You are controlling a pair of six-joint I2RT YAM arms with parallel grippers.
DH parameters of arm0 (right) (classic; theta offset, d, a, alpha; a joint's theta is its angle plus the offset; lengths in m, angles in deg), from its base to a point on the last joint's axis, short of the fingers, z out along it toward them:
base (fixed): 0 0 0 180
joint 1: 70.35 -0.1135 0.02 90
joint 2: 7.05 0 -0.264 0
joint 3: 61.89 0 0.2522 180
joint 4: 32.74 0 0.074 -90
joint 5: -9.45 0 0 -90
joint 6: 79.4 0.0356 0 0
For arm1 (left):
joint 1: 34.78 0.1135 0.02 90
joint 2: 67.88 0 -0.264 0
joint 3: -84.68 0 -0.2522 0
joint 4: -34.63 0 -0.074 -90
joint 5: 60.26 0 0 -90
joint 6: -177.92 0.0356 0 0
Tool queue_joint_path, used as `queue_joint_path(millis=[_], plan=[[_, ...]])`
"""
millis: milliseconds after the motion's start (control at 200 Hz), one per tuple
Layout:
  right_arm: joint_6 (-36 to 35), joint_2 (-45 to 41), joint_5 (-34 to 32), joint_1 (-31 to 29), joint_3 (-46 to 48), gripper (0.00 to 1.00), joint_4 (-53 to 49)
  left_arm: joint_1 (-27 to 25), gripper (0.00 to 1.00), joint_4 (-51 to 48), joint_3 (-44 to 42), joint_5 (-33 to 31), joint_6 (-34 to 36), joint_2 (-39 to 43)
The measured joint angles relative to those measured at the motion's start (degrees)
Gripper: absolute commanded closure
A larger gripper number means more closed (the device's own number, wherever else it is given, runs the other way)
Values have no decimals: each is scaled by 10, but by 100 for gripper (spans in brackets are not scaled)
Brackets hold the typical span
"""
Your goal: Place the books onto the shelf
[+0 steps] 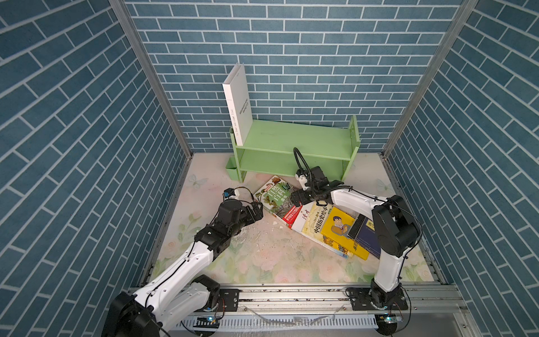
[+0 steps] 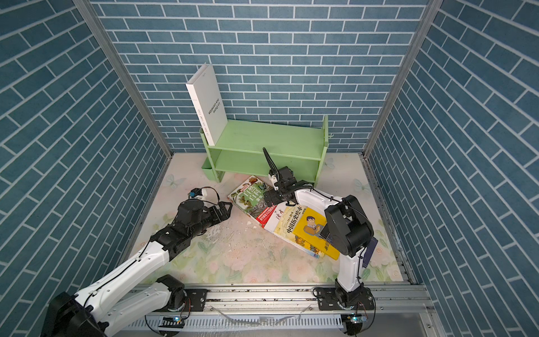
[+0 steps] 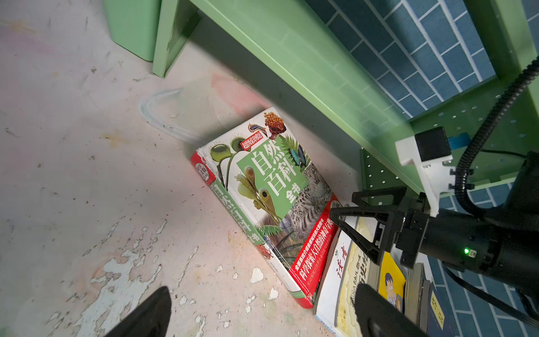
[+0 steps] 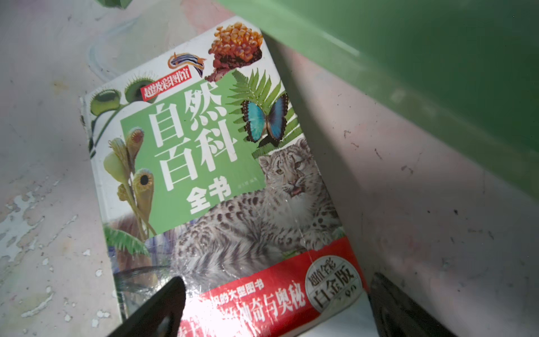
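Flat on the worn floral worktop (image 1: 262, 256), just before the light green two-tier wooden shelf (image 1: 291, 137): green-and-red nature encyclopedia (image 1: 272, 197), spine edge facing open worktop, red end against a fanned row of other books (image 1: 338, 227). Astride that red end, spread wide and empty: right end effector (image 4: 277, 283). Wide too (near the spine, apart): left end effector (image 3: 262, 291). Upright at the top tier's left end: plain white book (image 1: 237, 105). Close around: blue brick-pattern walls (image 1: 320, 58).

A robot test cell: blue brick-print panels (image 1: 320, 43) in aluminium framing (image 1: 153, 78) wall a worn floral worktop (image 1: 262, 262). Left arm (image 1: 186, 259) and right arm (image 1: 389, 271) are bolted to a rail (image 1: 291, 293) at its front edge.
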Motion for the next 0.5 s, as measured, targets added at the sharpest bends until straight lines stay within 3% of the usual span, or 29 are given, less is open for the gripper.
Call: queue_joint_path(millis=[175, 500], plan=[[-42, 47, 8, 1, -40, 2, -26, -23, 0, 39, -37, 17, -28, -41], [-73, 82, 30, 14, -59, 3, -32, -50, 0, 66, -32, 20, -55, -85]])
